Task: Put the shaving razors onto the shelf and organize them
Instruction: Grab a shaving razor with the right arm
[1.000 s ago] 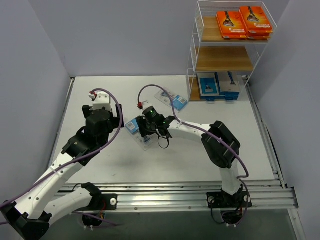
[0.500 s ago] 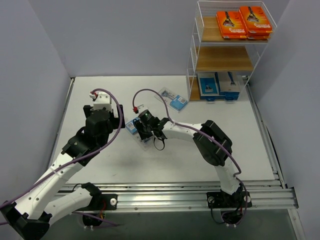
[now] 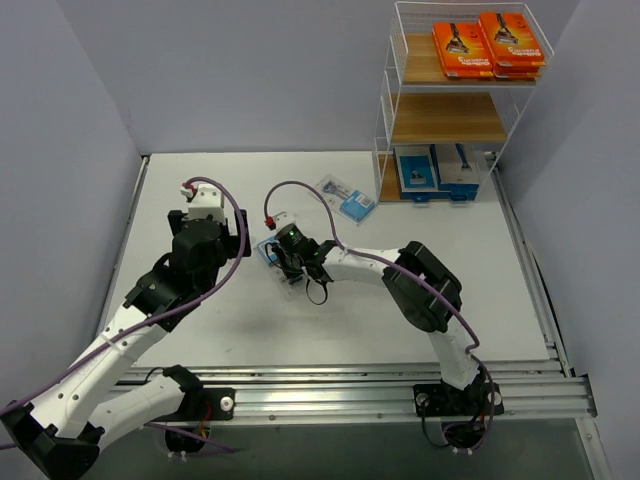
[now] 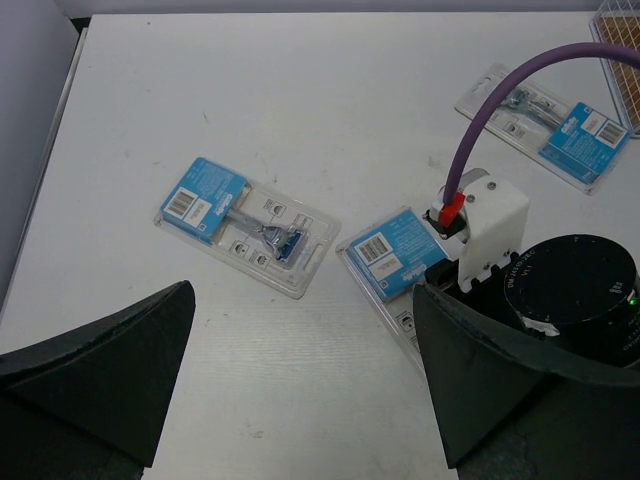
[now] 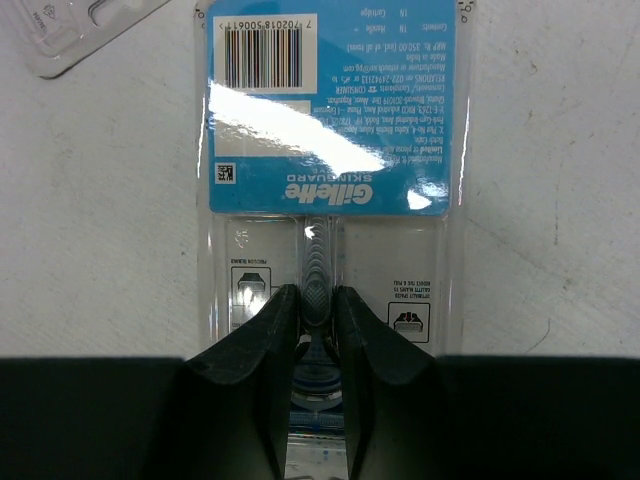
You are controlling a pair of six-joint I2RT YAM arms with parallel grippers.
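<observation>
my right pincer (image 5: 315,300) is down on a clear blister pack (image 5: 330,150) with a blue card, lying flat on the white table (image 3: 330,330) near its middle. my two black fingers (image 5: 255,340) are closed in on the raised ridge over the razor handle, one pressed against each side, so i am gripping the pack by that ridge. the pack rests on the table, barcode end pointing away from me.

my left pincer (image 4: 300,300) hangs above the table just left of the right one, its jaws spread wide and holding nothing. below it lies a second blister pack (image 4: 240,225), flat and tilted, just beside the one i grip but apart from it. a third blister pack (image 3: 345,198) lies farther back, nearer the shelf (image 3: 445,118).

the shelf stands at the table's far right corner. two stacks of orange boxes (image 3: 490,45) lie side by side on its top tier, and blue-and-grey boxes (image 3: 435,170) lie side by side on the bottom tier.
</observation>
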